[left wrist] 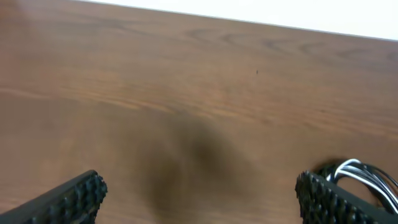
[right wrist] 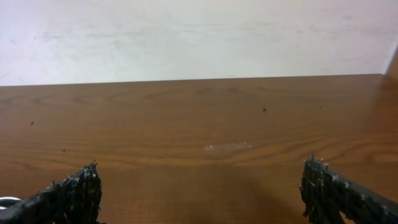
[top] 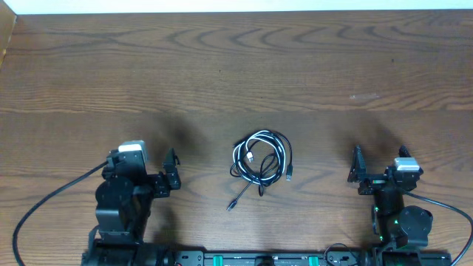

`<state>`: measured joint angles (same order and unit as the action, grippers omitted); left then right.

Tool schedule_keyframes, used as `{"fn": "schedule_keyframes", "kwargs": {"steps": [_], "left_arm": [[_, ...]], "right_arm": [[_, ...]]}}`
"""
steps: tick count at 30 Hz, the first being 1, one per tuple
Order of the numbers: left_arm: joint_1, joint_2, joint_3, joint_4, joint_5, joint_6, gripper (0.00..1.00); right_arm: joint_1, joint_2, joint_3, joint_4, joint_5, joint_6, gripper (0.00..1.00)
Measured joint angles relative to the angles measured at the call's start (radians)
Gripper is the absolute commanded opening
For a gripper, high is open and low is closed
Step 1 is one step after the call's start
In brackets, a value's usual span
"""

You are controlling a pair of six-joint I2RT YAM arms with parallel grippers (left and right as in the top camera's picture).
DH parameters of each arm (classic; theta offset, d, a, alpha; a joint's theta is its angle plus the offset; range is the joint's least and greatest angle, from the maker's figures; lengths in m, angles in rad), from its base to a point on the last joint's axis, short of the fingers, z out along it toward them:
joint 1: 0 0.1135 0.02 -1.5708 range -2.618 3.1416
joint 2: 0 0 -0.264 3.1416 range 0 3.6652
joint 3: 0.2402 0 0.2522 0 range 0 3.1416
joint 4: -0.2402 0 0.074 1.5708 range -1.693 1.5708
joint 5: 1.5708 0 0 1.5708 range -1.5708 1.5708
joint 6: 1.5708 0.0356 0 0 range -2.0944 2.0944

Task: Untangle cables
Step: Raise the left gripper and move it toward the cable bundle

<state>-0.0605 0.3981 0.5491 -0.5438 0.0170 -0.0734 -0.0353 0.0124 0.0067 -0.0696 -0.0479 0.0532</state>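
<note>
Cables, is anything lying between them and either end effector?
Nothing visible does. Only the table shows between the cables and the left end effector, and the same holds toward the right end effector.

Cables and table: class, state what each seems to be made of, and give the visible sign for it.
Cables: probably plastic or rubber sheathing, black and white, smooth. The sign is that they coil in soft, limp loops. Table: wood or a wood-look laminate, brown and semi-matte. Grain lines run across it and it has a faint sheen, but the pictures cannot settle which of the two it is.
</note>
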Motion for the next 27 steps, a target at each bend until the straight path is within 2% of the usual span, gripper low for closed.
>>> {"fn": "schedule_keyframes", "kwargs": {"steps": [27], "left_arm": [[0.0, 0.29, 0.327, -0.287, 0.043, -0.008, 0.98]], "right_arm": [[0.0, 0.0, 0.0, 0.0, 0.0, 0.0, 0.99]]}}
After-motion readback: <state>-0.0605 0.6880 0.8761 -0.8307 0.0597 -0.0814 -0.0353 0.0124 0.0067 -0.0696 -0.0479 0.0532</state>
